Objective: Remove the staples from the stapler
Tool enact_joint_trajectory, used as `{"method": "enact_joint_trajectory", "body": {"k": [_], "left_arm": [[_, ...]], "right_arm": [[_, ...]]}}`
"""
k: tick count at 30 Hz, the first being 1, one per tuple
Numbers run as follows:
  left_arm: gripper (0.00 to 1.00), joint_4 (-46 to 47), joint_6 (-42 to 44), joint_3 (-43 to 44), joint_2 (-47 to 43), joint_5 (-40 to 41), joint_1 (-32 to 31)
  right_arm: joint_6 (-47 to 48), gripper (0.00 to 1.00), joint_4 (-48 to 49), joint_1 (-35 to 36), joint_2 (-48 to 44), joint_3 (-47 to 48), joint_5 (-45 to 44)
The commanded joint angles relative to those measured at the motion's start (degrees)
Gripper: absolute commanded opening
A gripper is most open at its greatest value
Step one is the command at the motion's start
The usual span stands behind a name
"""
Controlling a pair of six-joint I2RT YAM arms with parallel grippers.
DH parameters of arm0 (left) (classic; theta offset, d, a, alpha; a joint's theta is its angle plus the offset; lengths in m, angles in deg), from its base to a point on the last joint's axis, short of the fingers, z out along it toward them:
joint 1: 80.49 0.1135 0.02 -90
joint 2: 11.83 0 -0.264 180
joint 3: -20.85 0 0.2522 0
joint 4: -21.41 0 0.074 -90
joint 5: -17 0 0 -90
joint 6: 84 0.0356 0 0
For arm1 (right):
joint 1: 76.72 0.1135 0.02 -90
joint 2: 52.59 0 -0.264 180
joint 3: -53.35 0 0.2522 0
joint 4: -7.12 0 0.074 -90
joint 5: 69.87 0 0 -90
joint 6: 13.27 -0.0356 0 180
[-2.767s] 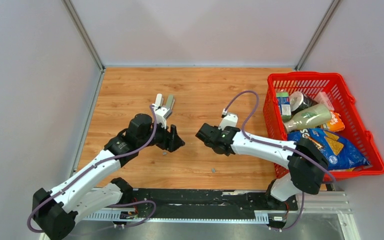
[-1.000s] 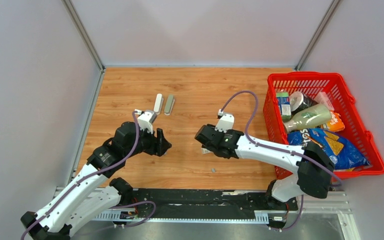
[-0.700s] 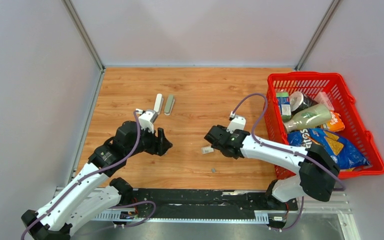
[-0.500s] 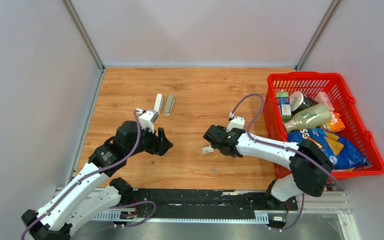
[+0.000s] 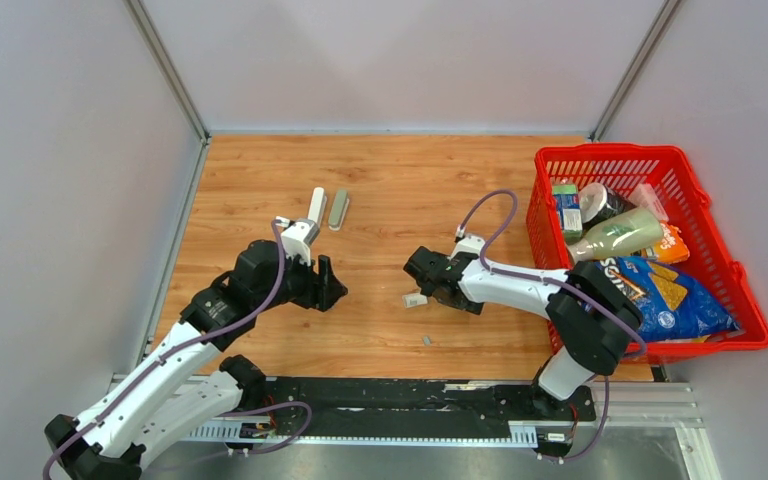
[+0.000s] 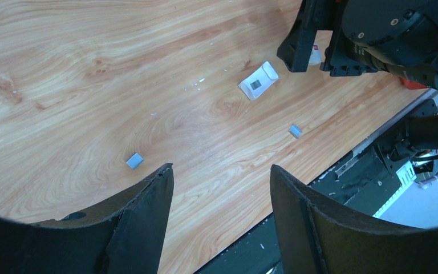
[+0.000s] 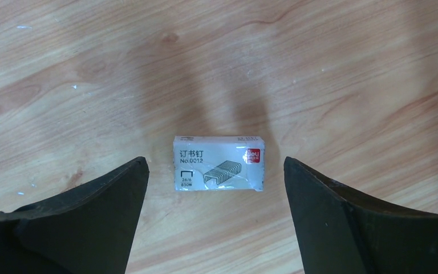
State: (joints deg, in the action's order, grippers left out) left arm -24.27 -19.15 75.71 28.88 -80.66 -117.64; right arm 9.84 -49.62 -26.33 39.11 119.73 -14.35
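Observation:
Two pill-shaped staplers lie at the back of the table, one white (image 5: 316, 207) and one grey-green (image 5: 338, 210). The staples are tiny grey bits on the wood: one (image 6: 134, 160) just left of my left fingers, another (image 6: 295, 131) nearer the front edge, also seen from above (image 5: 426, 340). My left gripper (image 5: 328, 285) (image 6: 221, 169) hangs open over bare wood with nothing in it. My right gripper (image 5: 422, 272) (image 7: 215, 171) is open too, its fingers on either side of a white printed packet (image 7: 219, 162) (image 5: 415, 299) that lies flat, untouched.
A red basket (image 5: 608, 150) full of groceries stands at the right edge, next to the right arm. The black rail (image 5: 410, 395) runs along the table's front edge. Grey walls close in the left, back and right sides.
My right gripper has opened and come down over the white packet on the wood. The left arm has drawn back a little to the left.

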Motion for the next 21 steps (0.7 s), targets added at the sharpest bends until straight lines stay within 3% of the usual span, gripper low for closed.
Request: {"method": "enact_joint_trajectory", "body": {"k": [1,21], "left_arm": [[0.70,1.8,1.2,1.3,0.5,-0.9,-0.3],[0.70,2.4,1.2,0.7,1.3,-1.4,-0.3]], "right_arm": [[-0.8,0.91,2.4,-0.4,1.5,1.6,-0.2],[-0.6,0.59,3.4,-0.4,1.3,1.0,0.1]]}}
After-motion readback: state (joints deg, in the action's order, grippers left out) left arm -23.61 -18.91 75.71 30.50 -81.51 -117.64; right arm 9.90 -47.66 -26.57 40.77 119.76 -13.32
